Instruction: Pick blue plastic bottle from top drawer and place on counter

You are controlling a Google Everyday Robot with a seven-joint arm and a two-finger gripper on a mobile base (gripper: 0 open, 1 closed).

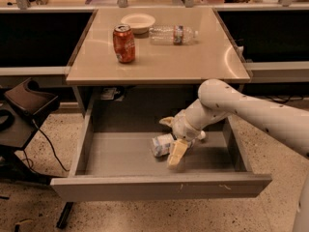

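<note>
Because the blue plastic bottle [161, 145] lies on its side on the floor of the top drawer [159, 186], the fingers [177, 153] stand spread to either side of it, one slanting down in front of the bottle and the other showing behind it, toward the drawer's back; they look parted rather than pinching, and whether either pad touches the label I cannot tell; the gripper [172, 138] sits low inside the pulled-out drawer, right of its middle, straddling the bottle's body, which I take as the set-up for a squeeze across its width; the white arm [251, 112] reaches in from the right, bent below the edge of the counter [159, 64]; up there a red can [124, 43], a pale bowl [138, 22] and a clear bottle with a red band [173, 34] sit toward the far side, so the near part looks the likely place to set the bottle down.
</note>
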